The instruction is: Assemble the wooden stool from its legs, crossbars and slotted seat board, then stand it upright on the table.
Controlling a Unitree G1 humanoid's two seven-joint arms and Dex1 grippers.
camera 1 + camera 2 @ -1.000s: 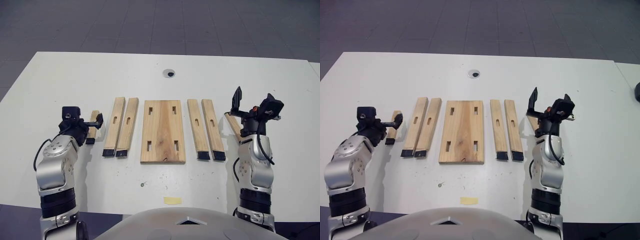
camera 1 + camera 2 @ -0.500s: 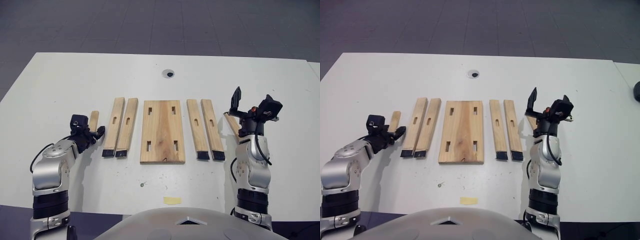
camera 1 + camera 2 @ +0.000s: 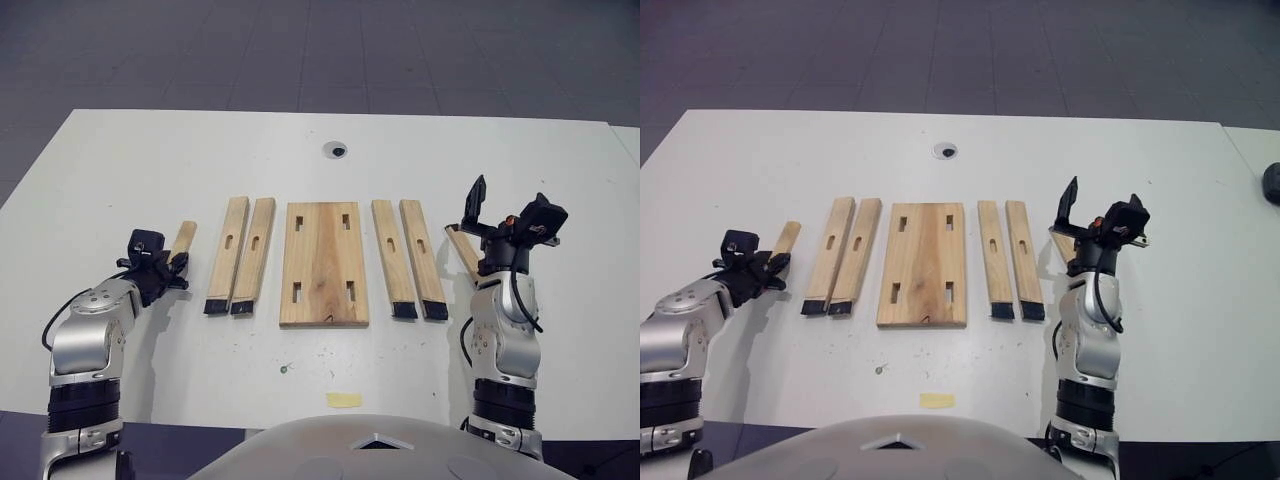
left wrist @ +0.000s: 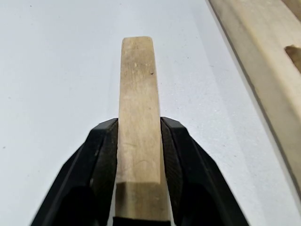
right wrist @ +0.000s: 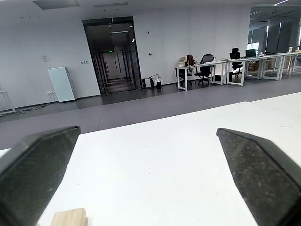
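The short crossbar (image 3: 184, 238) sits just left of the left pair of legs (image 3: 240, 255), clamped at its near end by the left gripper (image 4: 139, 129), which has drawn back and outward since a second ago. The seat board (image 3: 323, 262) lies unmoved. The right gripper (image 3: 510, 207) stays raised, spread wide, above the other crossbar (image 3: 462, 252).

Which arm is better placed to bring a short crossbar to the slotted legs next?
Left. The left gripper is shut on the short light wooden crossbar, beside the left pair of slotted wooden legs. The right gripper stands open, raised above the white table, holding nothing.
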